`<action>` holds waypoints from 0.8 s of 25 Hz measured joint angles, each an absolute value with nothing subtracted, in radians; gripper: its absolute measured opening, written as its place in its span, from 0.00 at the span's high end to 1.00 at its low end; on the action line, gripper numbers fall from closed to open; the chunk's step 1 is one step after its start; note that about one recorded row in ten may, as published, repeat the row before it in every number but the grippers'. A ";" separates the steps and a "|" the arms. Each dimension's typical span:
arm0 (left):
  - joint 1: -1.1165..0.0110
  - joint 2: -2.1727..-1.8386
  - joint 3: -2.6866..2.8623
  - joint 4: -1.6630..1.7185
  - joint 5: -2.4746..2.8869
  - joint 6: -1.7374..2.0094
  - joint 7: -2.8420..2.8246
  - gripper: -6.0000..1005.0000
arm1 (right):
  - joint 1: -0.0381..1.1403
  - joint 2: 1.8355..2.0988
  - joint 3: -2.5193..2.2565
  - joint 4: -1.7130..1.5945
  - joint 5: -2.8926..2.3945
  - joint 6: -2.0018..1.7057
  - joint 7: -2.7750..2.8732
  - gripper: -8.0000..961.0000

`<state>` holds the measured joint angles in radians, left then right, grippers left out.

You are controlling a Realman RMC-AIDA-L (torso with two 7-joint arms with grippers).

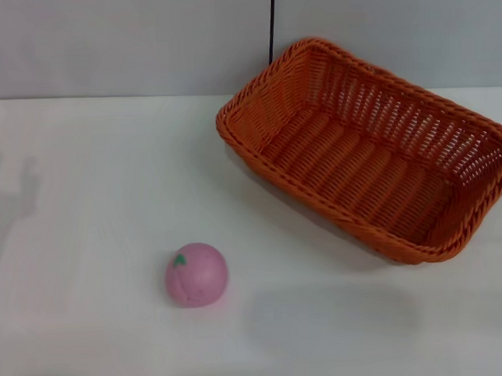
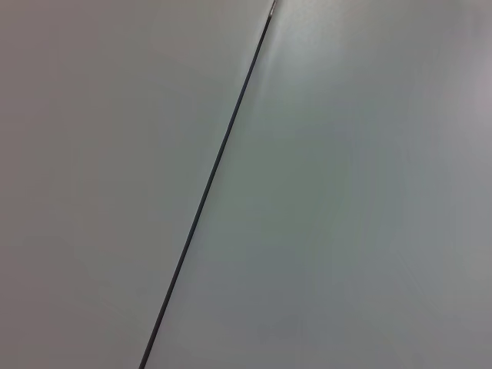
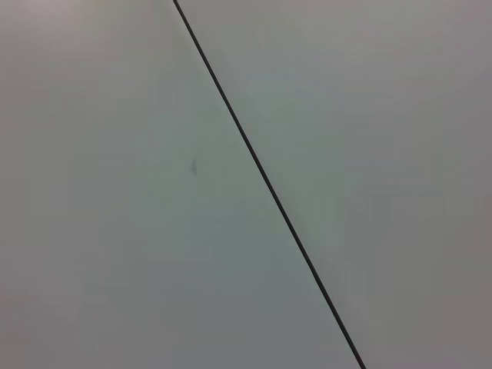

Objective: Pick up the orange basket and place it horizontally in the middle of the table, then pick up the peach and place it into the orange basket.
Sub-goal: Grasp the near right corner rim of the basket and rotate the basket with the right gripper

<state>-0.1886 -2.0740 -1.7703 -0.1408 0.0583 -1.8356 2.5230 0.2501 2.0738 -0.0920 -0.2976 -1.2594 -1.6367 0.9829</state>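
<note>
Orange basket point(image 1: 367, 147) upright, long axis diagonal, far-left to near-right.

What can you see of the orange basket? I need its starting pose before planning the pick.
The orange basket is a large rectangular woven one, wicker-like, with a braided rim and slatted sides flaring outward. It stands upright and empty on the white table, at the far right, turned diagonally. The peach lies apart, nearer and to its left. No gripper shows in any view.

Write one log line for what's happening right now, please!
orange basket: empty, angled, table's far right | peach: on table, outside basket, near-left | hands: none in view | step: not begun
</note>
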 joint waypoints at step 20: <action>-0.191 -2.074 -1.771 -0.141 0.058 -1.833 2.523 0.44 | 0.317 1.962 -0.293 -0.660 -1.556 -1.548 1.607 0.47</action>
<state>-0.1907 -2.0739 -1.7706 -0.1412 0.0582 -1.8333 2.5227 0.3173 1.9621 -0.2927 -0.6600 -1.5556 -1.5480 1.6074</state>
